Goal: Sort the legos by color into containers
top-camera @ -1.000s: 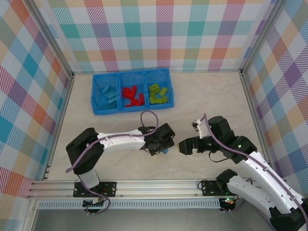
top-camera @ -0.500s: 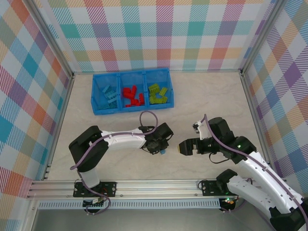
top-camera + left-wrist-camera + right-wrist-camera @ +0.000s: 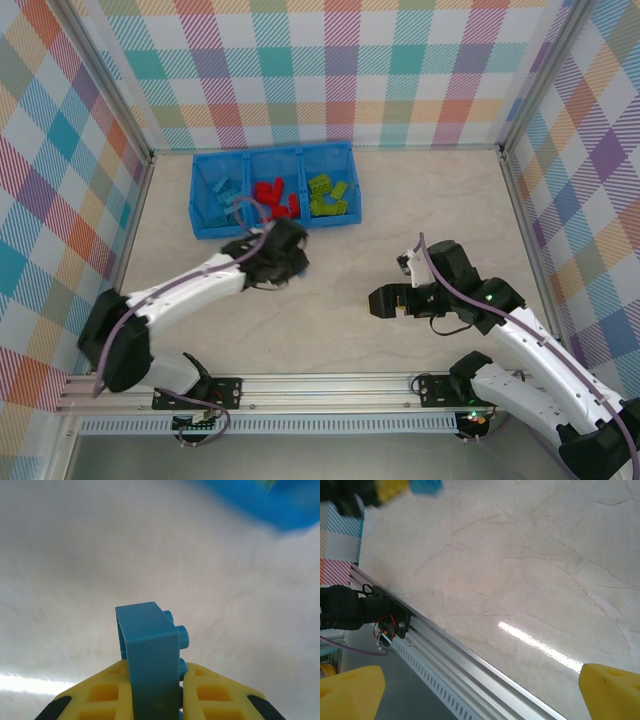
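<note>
One light-blue lego brick point(image 3: 147, 637) sits clamped between the two yellow fingers of the left gripper point(image 3: 154, 680), over the marble-look table point(image 3: 400, 220) just in front of the single blue tray point(image 3: 275, 229). Its three compartments hold light-blue bricks point(image 3: 226, 198), red bricks point(image 3: 272, 198) and lime-green bricks point(image 3: 327, 195), in piles too jumbled to count. The right gripper point(image 3: 378, 303) stands wide open and empty, well apart.

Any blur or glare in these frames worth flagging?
Left wrist: the brick is sharp, the tray at top right is smeared, and a bright streak lies on the table at lower left. Right wrist: a glare streak on the table, with the same brick blurred in the top left corner. Top view: even light, no glare.
</note>
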`<state>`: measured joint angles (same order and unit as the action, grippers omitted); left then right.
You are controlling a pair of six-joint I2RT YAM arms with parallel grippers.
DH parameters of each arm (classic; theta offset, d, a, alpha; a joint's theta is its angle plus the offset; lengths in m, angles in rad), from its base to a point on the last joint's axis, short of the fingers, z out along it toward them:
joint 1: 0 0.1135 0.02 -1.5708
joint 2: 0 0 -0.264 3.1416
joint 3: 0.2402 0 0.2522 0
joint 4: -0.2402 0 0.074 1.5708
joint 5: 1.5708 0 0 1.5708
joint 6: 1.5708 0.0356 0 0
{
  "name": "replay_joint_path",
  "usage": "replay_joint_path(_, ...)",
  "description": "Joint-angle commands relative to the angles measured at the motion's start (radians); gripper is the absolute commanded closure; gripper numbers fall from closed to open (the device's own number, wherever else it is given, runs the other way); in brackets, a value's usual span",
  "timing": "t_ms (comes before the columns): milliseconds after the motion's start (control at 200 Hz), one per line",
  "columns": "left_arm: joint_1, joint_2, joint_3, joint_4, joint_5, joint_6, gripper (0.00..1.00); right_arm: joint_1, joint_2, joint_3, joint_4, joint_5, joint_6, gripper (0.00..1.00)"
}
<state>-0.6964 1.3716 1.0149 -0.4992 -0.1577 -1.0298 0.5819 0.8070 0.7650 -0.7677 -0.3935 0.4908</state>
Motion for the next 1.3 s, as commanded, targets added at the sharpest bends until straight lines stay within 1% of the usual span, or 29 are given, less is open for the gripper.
replay_joint_path(0, 0.126, -0.095, 0.052, -0.047, -0.132, 0.161, 0.94, 0.001, 0.004, 0.03, 0.041, 0.002, 0.028, 0.0)
replay_joint_path(125, 0.308, -0.104, 0.109, -0.036, -0.18, 0.231, 0.93, 0.001, -0.001, 0.025, 0.048, 0.002, 0.041, 0.0)
replay_joint_path(255, 0.466, -0.012, 0.178, 0.004, -0.201, 0.267, 0.92, 0.002, -0.005, 0.026, 0.041, 0.002, 0.045, 0.0)
replay_joint_path(335, 0.529, 0.096, 0.255, 0.012, -0.182, 0.302, 0.92, 0.003, -0.007, 0.028, 0.033, -0.001, 0.047, 0.0)
replay_joint_path(400, 0.562, 0.203, 0.335, -0.014, -0.167, 0.325, 0.92, 0.004, -0.013, 0.026, 0.026, 0.0, 0.051, 0.0)
replay_joint_path(475, 0.59, 0.311, 0.421, -0.048, -0.117, 0.328, 0.93, 0.007, -0.025, 0.023, 0.018, 0.004, 0.057, 0.0)
replay_joint_path(565, 0.597, 0.384, 0.482, -0.053, -0.08, 0.331, 0.93, 0.009, -0.045, 0.016, 0.008, 0.005, 0.07, 0.0)
replay_joint_path(620, 0.597, 0.411, 0.504, -0.055, -0.084, 0.335, 0.91, 0.01, -0.059, 0.011, 0.003, 0.007, 0.08, 0.0)
replay_joint_path(655, 0.597, 0.426, 0.521, -0.067, -0.103, 0.34, 0.85, 0.012, -0.068, 0.01, -0.001, 0.007, 0.084, 0.0)
replay_joint_path(720, 0.597, 0.444, 0.547, -0.095, -0.15, 0.349, 0.7, 0.012, -0.085, 0.005, -0.005, 0.008, 0.092, 0.0)
replay_joint_path(750, 0.597, 0.448, 0.555, -0.107, -0.171, 0.353, 0.66, 0.012, -0.093, 0.001, -0.005, 0.01, 0.093, 0.0)
replay_joint_path(825, 0.597, 0.439, 0.558, -0.119, -0.206, 0.366, 0.58, 0.012, -0.107, -0.004, -0.007, 0.014, 0.097, 0.0)
replay_joint_path(930, 0.597, 0.386, 0.532, -0.117, -0.208, 0.368, 0.49, 0.012, -0.108, -0.011, -0.003, 0.028, 0.097, 0.0)
replay_joint_path(975, 0.597, 0.352, 0.511, -0.11, -0.202, 0.368, 0.46, 0.013, -0.106, -0.013, 0.003, 0.04, 0.095, 0.0)
replay_joint_path(1025, 0.594, 0.307, 0.49, -0.115, -0.189, 0.368, 0.46, 0.012, -0.103, -0.015, 0.01, 0.063, 0.094, 0.0)
replay_joint_path(1065, 0.588, 0.261, 0.468, -0.12, -0.177, 0.37, 0.46, 0.012, -0.101, -0.014, 0.018, 0.095, 0.091, 0.0)
replay_joint_path(1120, 0.57, 0.182, 0.418, -0.122, -0.163, 0.375, 0.47, 0.012, -0.102, -0.019, 0.035, 0.174, 0.083, 0.0)
replay_joint_path(1195, 0.527, 0.048, 0.321, -0.091, -0.151, 0.404, 0.46, 0.009, -0.091, -0.027, 0.048, 0.367, 0.075, 0.0)
replay_joint_path(1235, 0.497, -0.029, 0.253, -0.067, -0.161, 0.417, 0.46, 0.005, -0.073, -0.024, 0.053, 0.479, 0.067, 0.0)
replay_joint_path(1295, 0.461, -0.138, 0.151, -0.026, -0.171, 0.437, 0.43, -0.012, -0.032, -0.02, 0.084, 0.597, 0.033, 0.0)
